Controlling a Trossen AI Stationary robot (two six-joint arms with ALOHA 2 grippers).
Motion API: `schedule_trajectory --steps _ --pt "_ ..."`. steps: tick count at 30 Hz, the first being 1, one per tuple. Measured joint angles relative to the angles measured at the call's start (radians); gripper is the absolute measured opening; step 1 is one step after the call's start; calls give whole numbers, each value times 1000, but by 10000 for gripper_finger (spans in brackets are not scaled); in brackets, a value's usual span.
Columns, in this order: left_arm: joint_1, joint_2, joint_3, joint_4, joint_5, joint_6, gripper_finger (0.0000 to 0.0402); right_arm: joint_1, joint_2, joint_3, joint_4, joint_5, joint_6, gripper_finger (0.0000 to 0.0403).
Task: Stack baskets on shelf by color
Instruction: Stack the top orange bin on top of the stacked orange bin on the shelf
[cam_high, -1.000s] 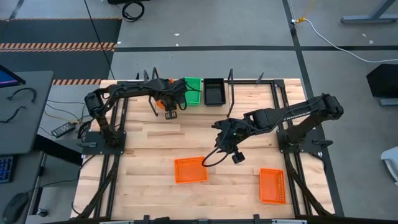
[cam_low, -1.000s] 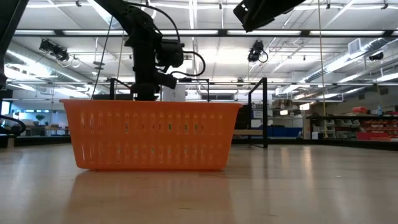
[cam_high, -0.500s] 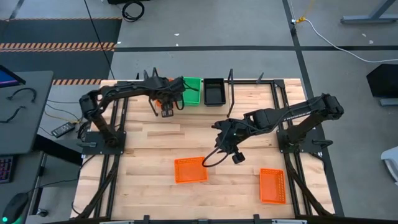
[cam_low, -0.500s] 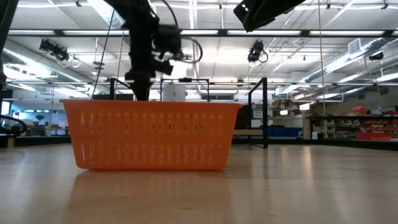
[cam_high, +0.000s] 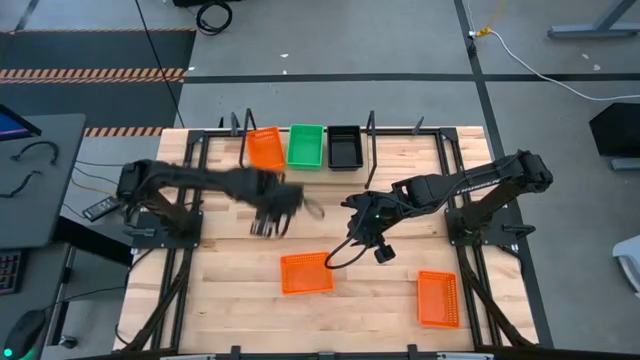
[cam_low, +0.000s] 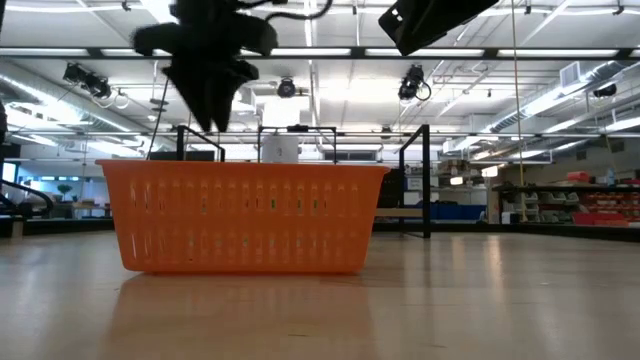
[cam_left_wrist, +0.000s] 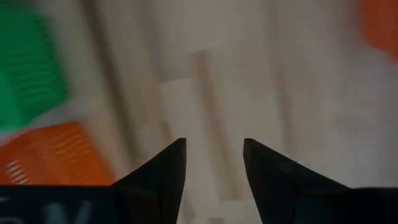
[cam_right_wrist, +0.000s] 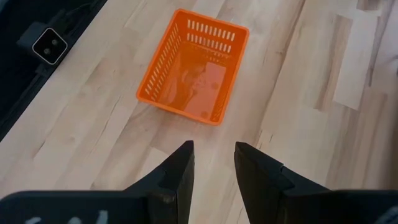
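Before going for anything, note the loose orange basket (cam_high: 306, 272) at mid-table, long axis running left to right in the high view. Find it between the two grippers: toward the front from the left gripper (cam_high: 267, 222) and from the right gripper (cam_high: 381, 251), near both, about equally by the look of it.

Count a second loose orange basket (cam_high: 438, 298) by the right front corner of the table (cam_high: 230, 290), long axis turned the other way, toward the shelf (cam_high: 372, 128), and clearly nearer the right arm.

Look to the shelf at the far edge: already holding a shelved orange basket (cam_high: 265, 149), a green basket (cam_high: 306, 146) and a black basket (cam_high: 345, 146) side by side, orange on the left arm's side.

Read the left gripper (cam_left_wrist: 214, 142) as parted and empty; likewise the right gripper (cam_right_wrist: 214, 144), gap narrow, nothing held.

Expect bare wood between either gripper and the mid-table basket; mind only the shelf's black uprights when placing.
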Motion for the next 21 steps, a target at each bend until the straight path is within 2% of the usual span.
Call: schedule_trajectory --steps 3,6,10,13,17,21 --pt "-112 0 -48 17 1 -70 163 0 0 0 0 0 0 121" --pt "-218 0 -120 105 0 -122 163 0 0 0 1 0 -2 121" --pt "-365 0 -199 244 -13 -121 166 -8 -3 0 0 0 -8 121" --pt "-455 0 -229 323 -70 -83 169 -23 -3 0 -1 0 -10 121" --pt "-535 1 -235 377 -107 -29 176 -45 -3 0 8 0 -8 121" --pt "-558 4 -235 408 -107 8 178 -57 -3 0 66 0 0 121"
